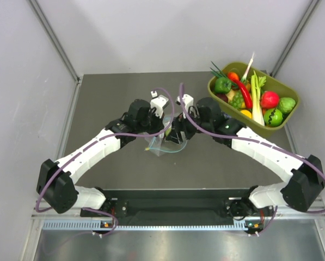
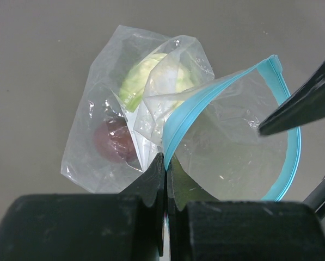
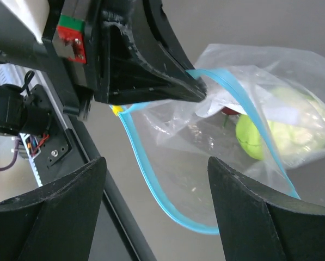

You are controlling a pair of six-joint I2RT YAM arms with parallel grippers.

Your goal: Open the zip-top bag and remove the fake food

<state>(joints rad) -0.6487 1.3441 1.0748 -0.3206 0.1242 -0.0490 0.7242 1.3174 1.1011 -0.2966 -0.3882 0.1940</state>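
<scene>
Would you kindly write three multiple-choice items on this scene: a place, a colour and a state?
1. Where on the table does the olive-green tub stand? A. far right corner B. far left corner C. between the arm bases
2. What colour is the zip strip of the zip-top bag? A. red B. teal-blue C. yellow
3. How is the left hand? A. wide open B. shut on the bag's rim C. out of view
Answers: A, it sits top right in the overhead view; B, a blue band rings the mouth; B, its jaws meet on the plastic.
</scene>
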